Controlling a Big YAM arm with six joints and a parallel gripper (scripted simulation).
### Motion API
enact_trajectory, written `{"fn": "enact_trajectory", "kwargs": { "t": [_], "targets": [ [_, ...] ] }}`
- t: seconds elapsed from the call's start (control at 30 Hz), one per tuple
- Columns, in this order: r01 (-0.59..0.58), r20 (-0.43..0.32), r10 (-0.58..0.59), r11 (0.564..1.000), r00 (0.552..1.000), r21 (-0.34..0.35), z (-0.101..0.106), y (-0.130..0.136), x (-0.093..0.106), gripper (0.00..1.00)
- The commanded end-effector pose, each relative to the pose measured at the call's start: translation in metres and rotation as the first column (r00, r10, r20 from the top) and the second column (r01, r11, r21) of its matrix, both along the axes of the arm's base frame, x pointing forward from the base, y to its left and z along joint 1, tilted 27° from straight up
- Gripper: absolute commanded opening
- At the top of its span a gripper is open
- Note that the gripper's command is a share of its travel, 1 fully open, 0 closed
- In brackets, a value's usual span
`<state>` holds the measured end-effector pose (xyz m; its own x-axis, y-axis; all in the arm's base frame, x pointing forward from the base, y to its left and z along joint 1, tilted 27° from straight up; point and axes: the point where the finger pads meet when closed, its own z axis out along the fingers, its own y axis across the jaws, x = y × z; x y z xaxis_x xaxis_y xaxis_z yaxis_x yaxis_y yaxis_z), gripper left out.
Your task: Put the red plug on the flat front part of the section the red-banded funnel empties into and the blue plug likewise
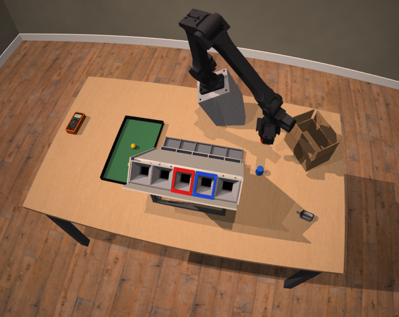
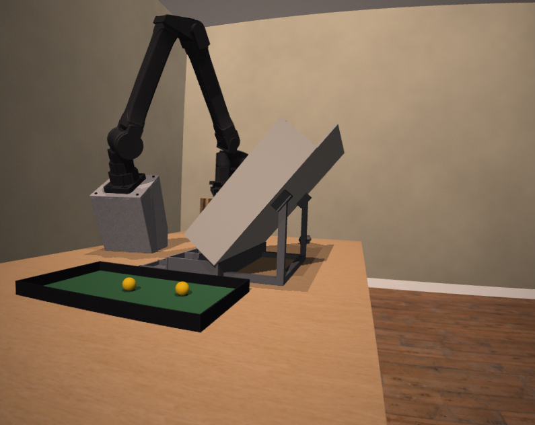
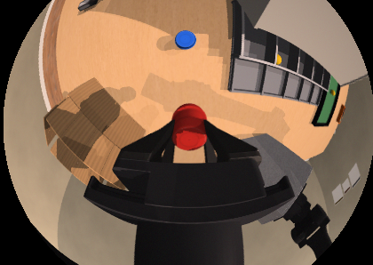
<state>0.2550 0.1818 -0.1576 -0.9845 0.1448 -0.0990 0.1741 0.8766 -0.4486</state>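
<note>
My gripper is shut on the red plug and holds it above the table, between the cardboard box and the far right end of the sloped funnel unit. The blue plug stands on the table by the unit's right end. The red-banded funnel and the blue-banded funnel sit side by side in the row of funnels. The grey row of sections lies behind the cover. A yellow marble lies in one section.
A green tray left of the unit holds two yellow marbles. An open cardboard box stands at the right. An orange multimeter lies far left, a small dark object at front right. The arm's grey base stands at the back.
</note>
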Motion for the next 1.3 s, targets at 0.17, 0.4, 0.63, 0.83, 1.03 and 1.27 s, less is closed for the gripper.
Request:
{"fn": "enact_trajectory", "kwargs": {
  "t": [0.17, 0.4, 0.63, 0.83, 1.03, 1.27],
  "targets": [
    [0.012, 0.017, -0.012, 1.000, 1.000, 0.014, 0.001, 0.011, 0.010, 0.00],
    [0.012, 0.017, -0.012, 1.000, 1.000, 0.014, 0.001, 0.011, 0.010, 0.00],
    [0.005, 0.024, -0.006, 1.000, 1.000, 0.023, -0.011, 0.005, 0.025, 0.00],
    [0.006, 0.023, -0.006, 1.000, 1.000, 0.021, -0.025, -0.005, 0.036, 0.00],
    [-0.025, 0.048, 0.022, 0.999, 0.999, 0.047, -0.016, 0.010, 0.041, 0.00],
    [0.006, 0.021, -0.006, 1.000, 1.000, 0.020, -0.016, -0.018, 0.029, 0.00]
  ]
}}
